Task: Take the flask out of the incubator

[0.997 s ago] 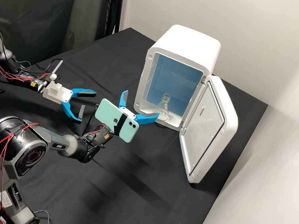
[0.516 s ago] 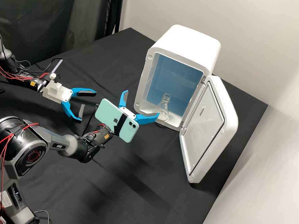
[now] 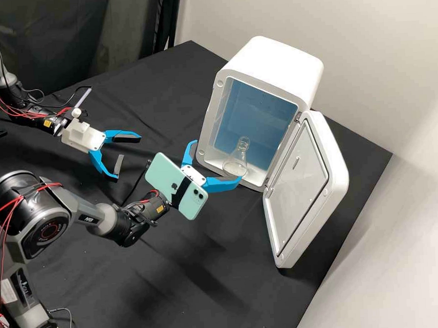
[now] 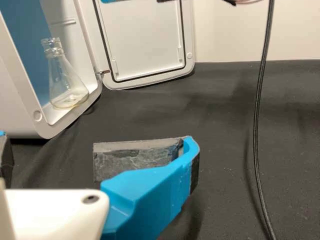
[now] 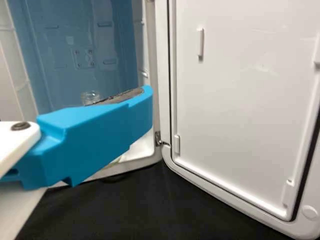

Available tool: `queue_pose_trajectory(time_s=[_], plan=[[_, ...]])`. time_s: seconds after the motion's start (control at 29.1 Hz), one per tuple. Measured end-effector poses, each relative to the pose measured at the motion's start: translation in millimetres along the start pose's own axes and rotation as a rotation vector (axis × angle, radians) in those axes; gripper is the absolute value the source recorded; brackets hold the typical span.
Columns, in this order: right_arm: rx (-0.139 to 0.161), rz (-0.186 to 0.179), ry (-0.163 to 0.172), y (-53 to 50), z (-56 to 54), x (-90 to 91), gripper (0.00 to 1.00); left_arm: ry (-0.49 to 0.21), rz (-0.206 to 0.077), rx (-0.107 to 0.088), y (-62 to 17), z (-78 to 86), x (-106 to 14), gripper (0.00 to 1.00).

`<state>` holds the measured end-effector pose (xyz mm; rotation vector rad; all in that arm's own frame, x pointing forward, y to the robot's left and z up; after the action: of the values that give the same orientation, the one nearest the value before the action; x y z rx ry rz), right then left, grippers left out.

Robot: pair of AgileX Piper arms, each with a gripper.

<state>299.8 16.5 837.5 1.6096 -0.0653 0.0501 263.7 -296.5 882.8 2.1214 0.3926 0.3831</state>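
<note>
A clear glass flask [image 3: 238, 158] stands upright on the floor of the white incubator [image 3: 272, 63], near its open front. The door [image 3: 303, 189] hangs wide open to the right. My right gripper [image 3: 213, 166] is open at the incubator's lower front edge, one finger beside the left rim and the other just below the flask. In the right wrist view a blue finger [image 5: 95, 135] covers most of the flask [image 5: 90, 96]. My left gripper [image 3: 123, 153] hangs open over the bench, well left of the incubator. Its wrist view shows the flask [image 4: 62, 80] from afar.
A mint-green phone [image 3: 176, 186] is strapped to the right wrist. A thin black cable [image 4: 260, 125] runs across the black bench [image 3: 195, 263]. Cables and a black curtain are at the back left. A pale wall stands behind the incubator, with the bench edge just right of the door.
My right gripper has moved forward and slightly down to the incubator's opening, closer to the flask. The left gripper has barely shifted.
</note>
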Motion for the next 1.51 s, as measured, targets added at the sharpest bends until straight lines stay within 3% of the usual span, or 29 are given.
queue_pose_trajectory(time_s=[0.17, 0.48, 0.86, 1.27, 1.51], plan=[[0.009, -0.029, -0.023, -7.1, 8.2, -2.5, 1.00, 0.000, 0.000, 0.000, 0.0, 0.0, 0.0, 1.00], [0.010, -0.031, -0.053, -8.2, 17.6, 0.2, 1.00, 0.000, -0.004, -0.001, -0.9, 0.0, -0.7, 1.00], [0.010, -0.033, -0.055, -11.0, 21.6, 13.5, 1.00, 0.000, -0.004, -0.001, -0.9, 0.0, -0.7, 1.00], [0.010, -0.037, -0.059, -12.5, 23.4, 15.0, 1.00, 0.000, -0.004, -0.001, -0.9, 0.0, -0.7, 1.00], [0.011, -0.045, -0.068, -15.8, 27.3, 19.6, 1.00, -0.001, 0.011, 0.002, 3.3, 0.7, -2.0, 1.00]])
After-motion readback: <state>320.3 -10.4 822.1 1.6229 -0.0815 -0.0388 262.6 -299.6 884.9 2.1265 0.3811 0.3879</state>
